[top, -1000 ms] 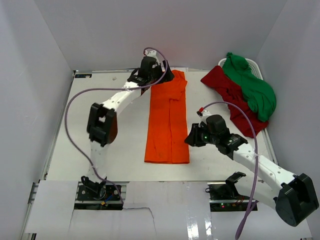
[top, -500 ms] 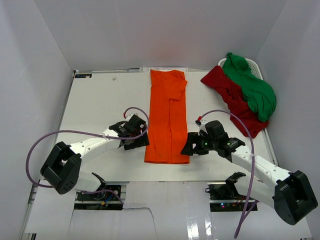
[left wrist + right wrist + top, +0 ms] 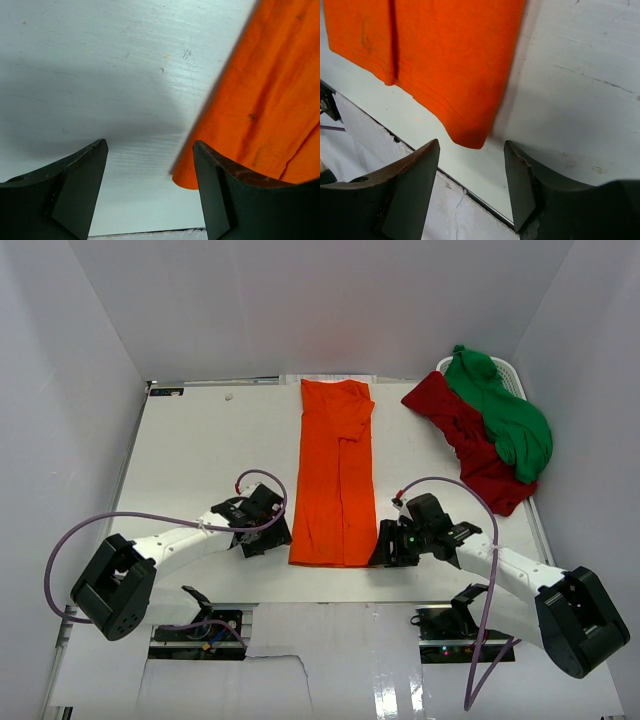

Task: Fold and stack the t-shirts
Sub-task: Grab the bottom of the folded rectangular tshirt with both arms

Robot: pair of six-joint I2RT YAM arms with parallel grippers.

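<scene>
The orange t-shirt (image 3: 336, 475) lies folded into a long narrow strip down the middle of the white table (image 3: 200, 450). My left gripper (image 3: 278, 537) is open at the shirt's near left corner (image 3: 192, 177), low over the table. My right gripper (image 3: 385, 548) is open at the near right corner (image 3: 470, 137), which lies just ahead of its jaws. Neither holds anything. The dark red t-shirt (image 3: 470, 445) and the green t-shirt (image 3: 505, 415) lie crumpled together at the back right.
A white basket (image 3: 508, 370) rim shows under the green and red shirts at the back right. The table's near edge (image 3: 470, 192) runs close below the shirt's hem. White walls enclose the table on three sides.
My left arm swung from the shirt's far end to its near left corner. My right gripper moved down to the near right corner. The shirt has not moved.
</scene>
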